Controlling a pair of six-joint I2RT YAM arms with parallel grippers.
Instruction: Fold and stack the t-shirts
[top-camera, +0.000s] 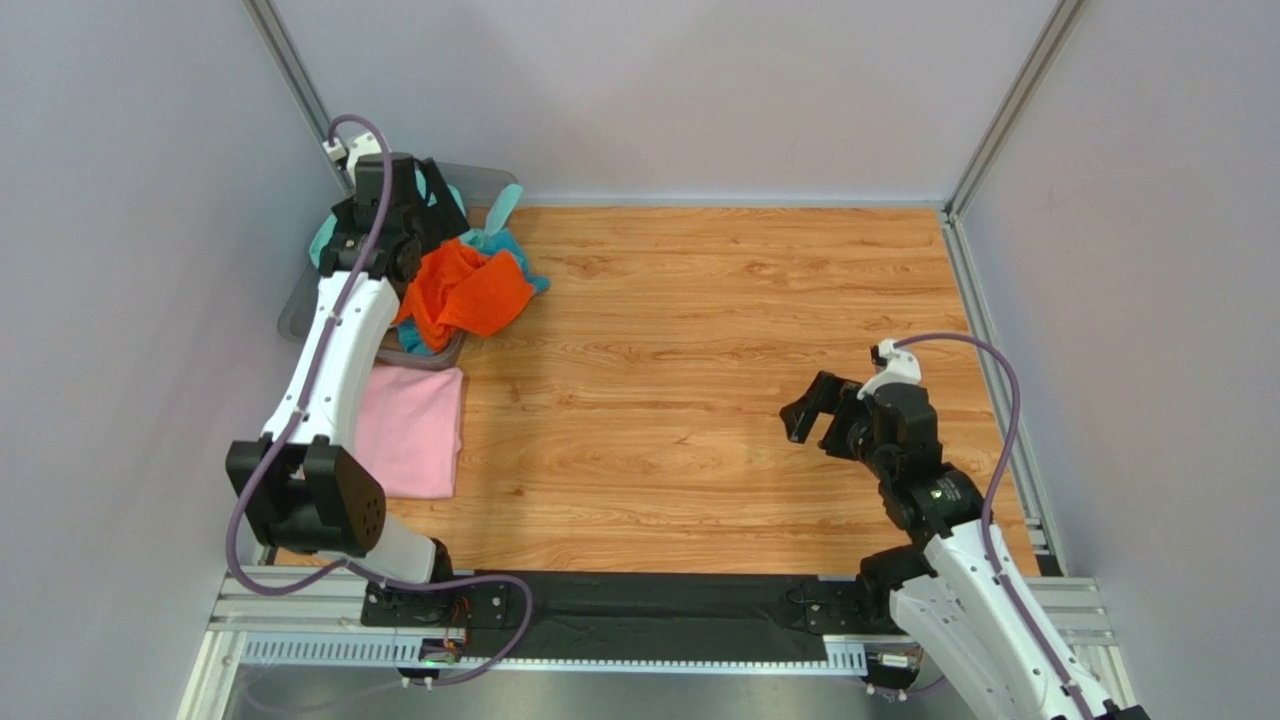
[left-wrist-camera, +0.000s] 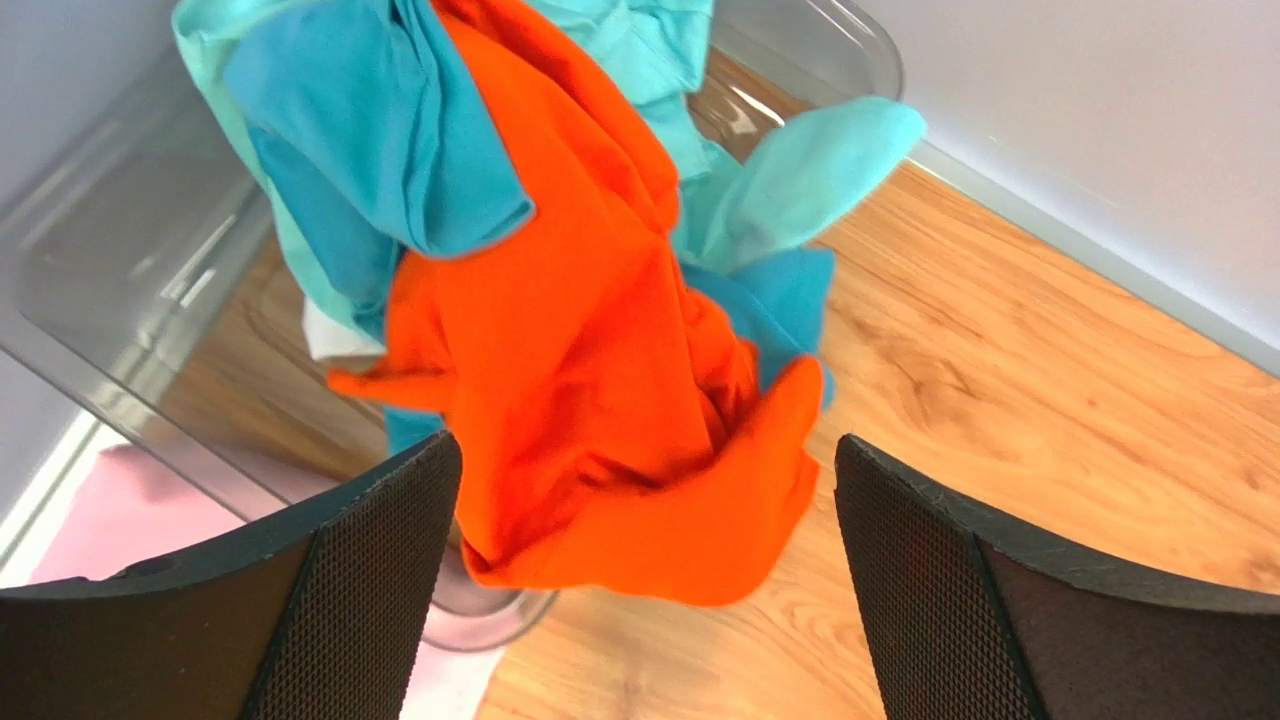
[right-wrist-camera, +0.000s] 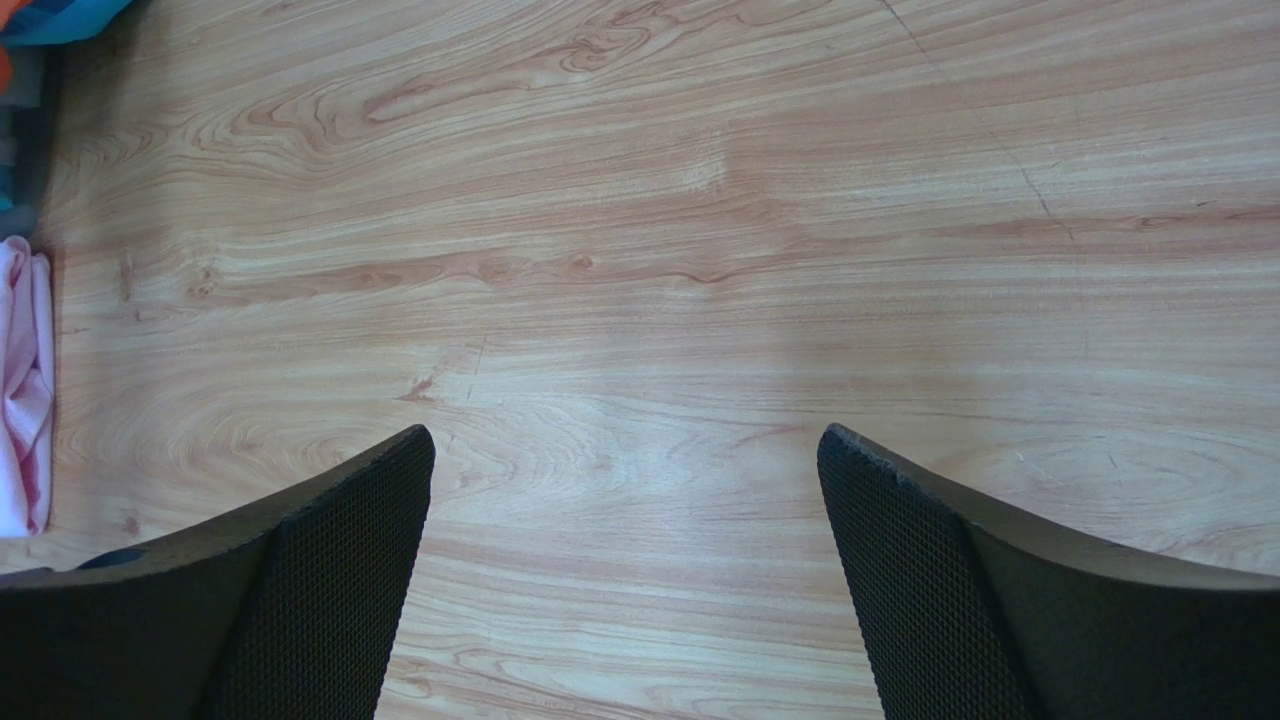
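Note:
A bright orange t-shirt (top-camera: 469, 293) lies crumpled over the front rim of the bin, tangled with teal (top-camera: 504, 248) and mint cloth. In the left wrist view the orange shirt (left-wrist-camera: 601, 375) hangs below the teal shirt (left-wrist-camera: 376, 135) and the mint shirt (left-wrist-camera: 796, 173). My left gripper (top-camera: 409, 225) is open just above this pile, its jaws wide either side of the orange cloth (left-wrist-camera: 646, 450) and holding nothing. A pale pink shirt (top-camera: 406, 428) lies folded flat on the table near the left arm. My right gripper (top-camera: 819, 408) is open and empty over bare wood (right-wrist-camera: 621, 443).
The grey see-through plastic bin (left-wrist-camera: 120, 285) stands in the far left corner against the wall (top-camera: 451, 357). The pink shirt's edge shows at the left of the right wrist view (right-wrist-camera: 23, 390). Grey walls close in the table on three sides.

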